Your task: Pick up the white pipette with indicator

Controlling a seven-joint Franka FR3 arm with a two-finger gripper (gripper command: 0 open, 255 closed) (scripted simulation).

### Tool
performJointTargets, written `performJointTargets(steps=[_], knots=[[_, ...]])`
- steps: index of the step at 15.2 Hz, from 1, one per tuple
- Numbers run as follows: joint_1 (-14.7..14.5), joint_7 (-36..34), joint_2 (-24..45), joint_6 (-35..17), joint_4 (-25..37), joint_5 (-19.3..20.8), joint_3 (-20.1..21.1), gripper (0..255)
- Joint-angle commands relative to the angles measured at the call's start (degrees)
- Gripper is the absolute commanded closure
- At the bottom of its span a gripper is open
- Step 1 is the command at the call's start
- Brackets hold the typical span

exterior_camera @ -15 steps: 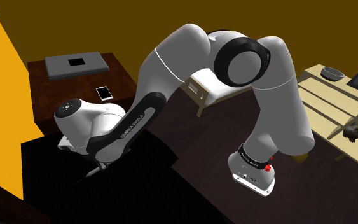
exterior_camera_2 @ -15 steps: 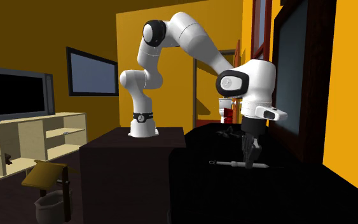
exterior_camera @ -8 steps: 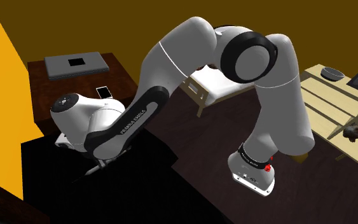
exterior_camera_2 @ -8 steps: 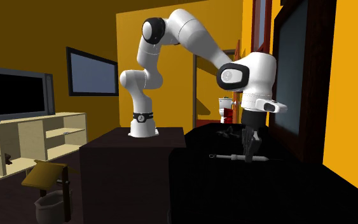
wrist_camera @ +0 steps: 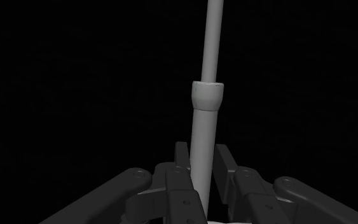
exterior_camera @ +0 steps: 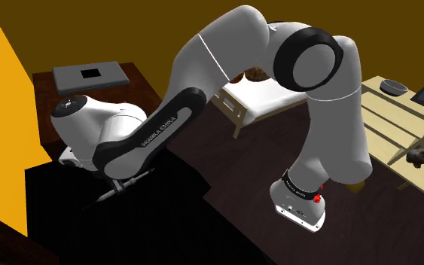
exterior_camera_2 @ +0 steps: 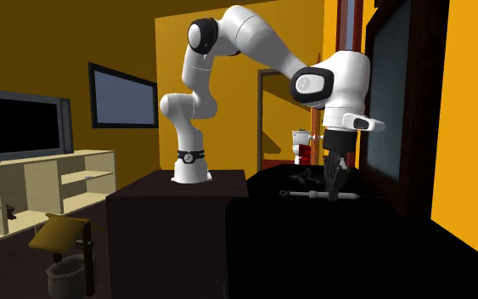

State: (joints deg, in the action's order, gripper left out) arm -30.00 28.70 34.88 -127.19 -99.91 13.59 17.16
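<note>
The pipette [wrist_camera: 206,127] is a slim grey rod with a thicker collar, and it runs straight out from between my fingers. My black gripper [wrist_camera: 199,173] is shut on its near end. In the second exterior view the gripper [exterior_camera_2: 334,188] points down and holds the pipette [exterior_camera_2: 303,194] level, a little above the dark table [exterior_camera_2: 313,246]. From the shoulder camera the pipette [exterior_camera: 112,192] pokes out below the white hand, over the dark table [exterior_camera: 74,226]; the hand hides the fingers there.
A flat grey slab [exterior_camera: 89,74] lies on the brown table at the back. A pale wooden bench [exterior_camera: 255,98] and shelves [exterior_camera: 395,120] with a bowl [exterior_camera: 393,86] stand beyond the stand. A tall dark cabinet [exterior_camera_2: 398,102] rises close beside the gripper.
The hand has risen with the pipette clasped in it, lifting it off the dark table. In the shoulder view the hand shifted up and left, covering the small white phone.
</note>
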Motion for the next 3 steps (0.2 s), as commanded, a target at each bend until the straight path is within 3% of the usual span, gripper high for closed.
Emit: performJointTargets(steps=[1,3], knots=[[0.2,0.23,-1.11,1.0,-0.11,-0.37,0.27,255],[0.22,0.25,-1.19,1.08,-0.1,-0.4,0.28,255]])
